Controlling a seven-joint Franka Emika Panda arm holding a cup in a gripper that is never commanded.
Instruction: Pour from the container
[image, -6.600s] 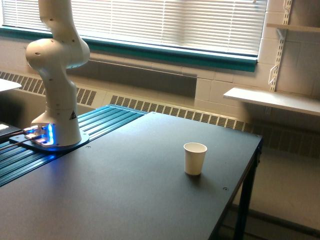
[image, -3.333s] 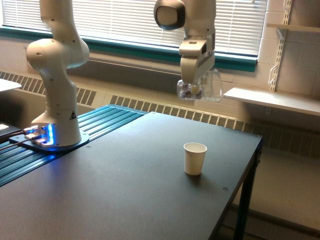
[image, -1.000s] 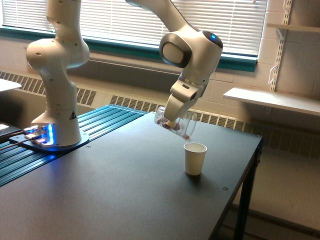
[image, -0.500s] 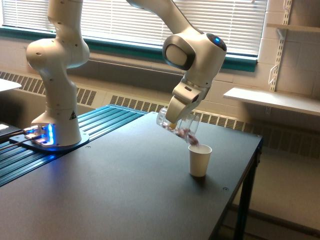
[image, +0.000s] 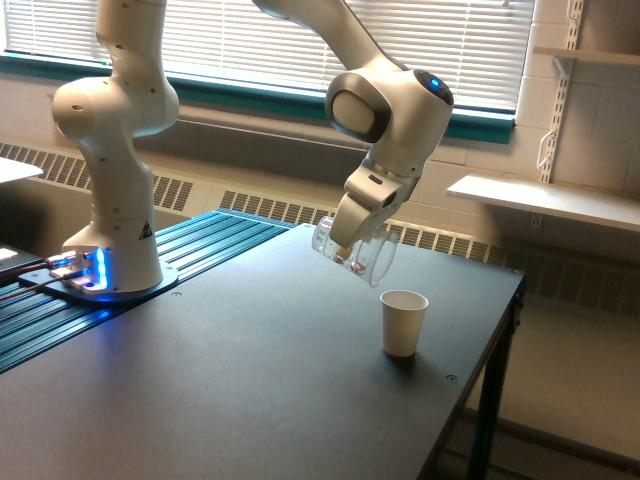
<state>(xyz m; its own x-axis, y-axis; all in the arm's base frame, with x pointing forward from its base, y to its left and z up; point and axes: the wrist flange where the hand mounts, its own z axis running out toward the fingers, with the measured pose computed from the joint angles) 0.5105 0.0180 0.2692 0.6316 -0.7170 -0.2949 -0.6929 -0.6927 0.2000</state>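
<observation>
Gripper (image: 343, 236) clamped on the clear container (image: 357, 252), which hangs tilted (mouth angled down toward the exterior view's right) above the dark table (image: 200, 400), just up and left of a white paper cup (image: 404, 322) standing upright.

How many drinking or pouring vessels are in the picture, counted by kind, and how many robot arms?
Clear container, tilted, held in the end effector: 1
White paper cup, upright on the dark table: 1
Robot arm: 1
Total: 3
</observation>
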